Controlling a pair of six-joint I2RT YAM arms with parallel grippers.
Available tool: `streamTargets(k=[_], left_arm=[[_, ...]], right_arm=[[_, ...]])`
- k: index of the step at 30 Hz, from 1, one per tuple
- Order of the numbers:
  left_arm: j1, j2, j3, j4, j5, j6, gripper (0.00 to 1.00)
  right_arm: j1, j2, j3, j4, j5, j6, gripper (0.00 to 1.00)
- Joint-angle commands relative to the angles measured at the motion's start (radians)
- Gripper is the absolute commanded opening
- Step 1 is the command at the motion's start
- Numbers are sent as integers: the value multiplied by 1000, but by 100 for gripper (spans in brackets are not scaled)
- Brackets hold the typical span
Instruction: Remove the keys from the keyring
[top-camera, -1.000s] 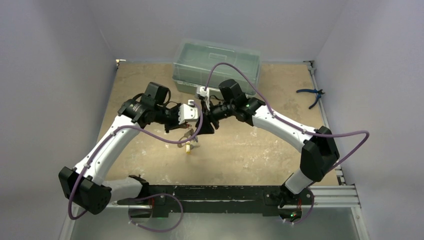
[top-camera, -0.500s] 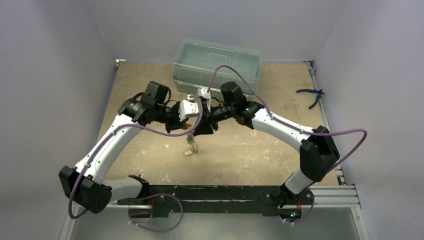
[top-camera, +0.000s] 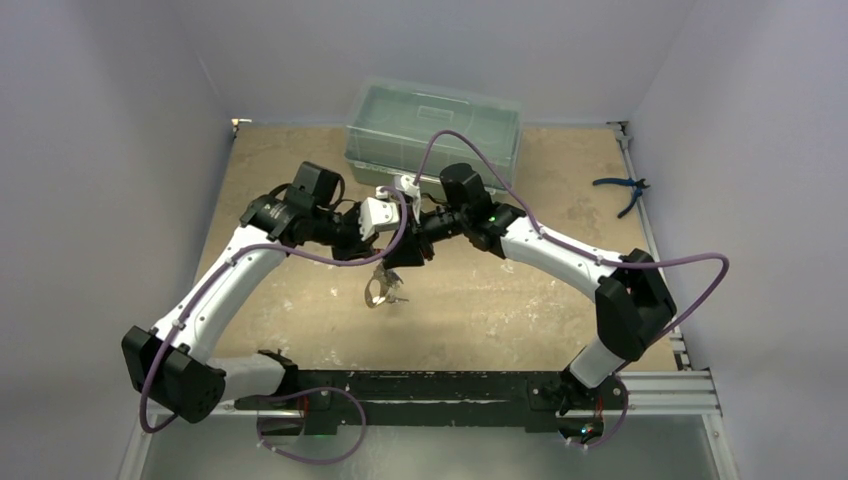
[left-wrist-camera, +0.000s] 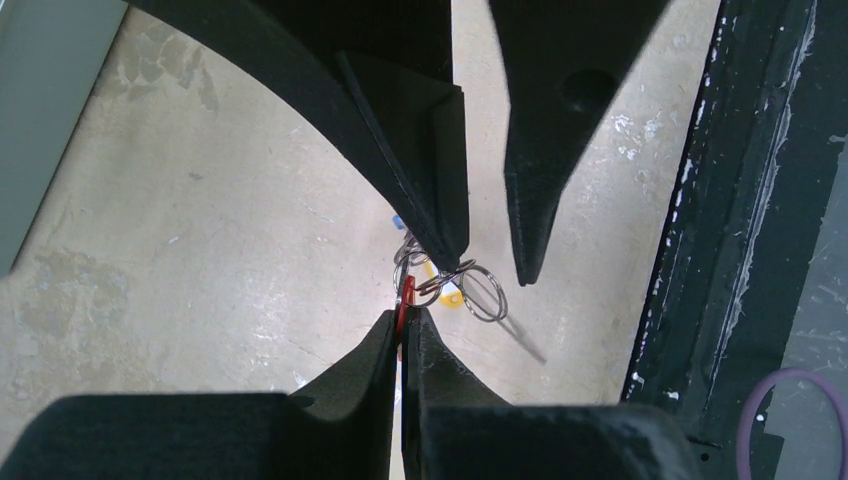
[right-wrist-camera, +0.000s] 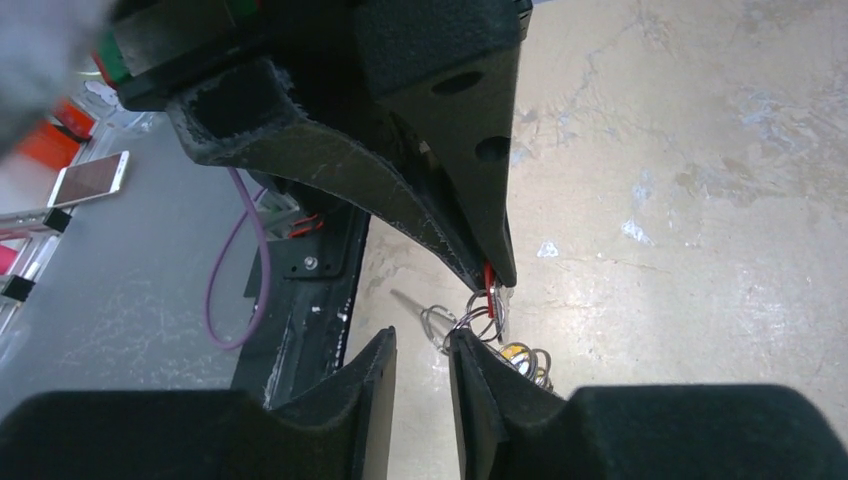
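left gripper (left-wrist-camera: 403, 318) at bottom centre of left wrist view, fingers pressed together, pinching red key head (left-wrist-camera: 405, 297). right gripper (right-wrist-camera: 422, 345) at bottom centre of right wrist view, jaws apart with clear gap, nothing between them; one fingertip (left-wrist-camera: 452, 250) touches or just overlaps thin wire loops of keyring (left-wrist-camera: 478, 292), cannot tell which. keys (top-camera: 381, 291) hang as small bunch under both grippers, centre of top view, over tan table (top-camera: 520, 300). yellow piece (right-wrist-camera: 515, 352) low in bunch.
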Motion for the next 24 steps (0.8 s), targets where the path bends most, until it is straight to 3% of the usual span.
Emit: streamTargets(k=[1,7,17,24], left_arm=[[-1,8,47,34,43,-28,0],[1,17,52,46,45,-54,0],[4,24,65,49,61,-78,0],[5,25,62,46,60,-72,0]], right_arm=[[2,2,6,29,49,4,36],[23,-7,7,7,149,32,40],[27,-8,-9,10,281,28,18],[27,-5,1,-21,270,-3,17]])
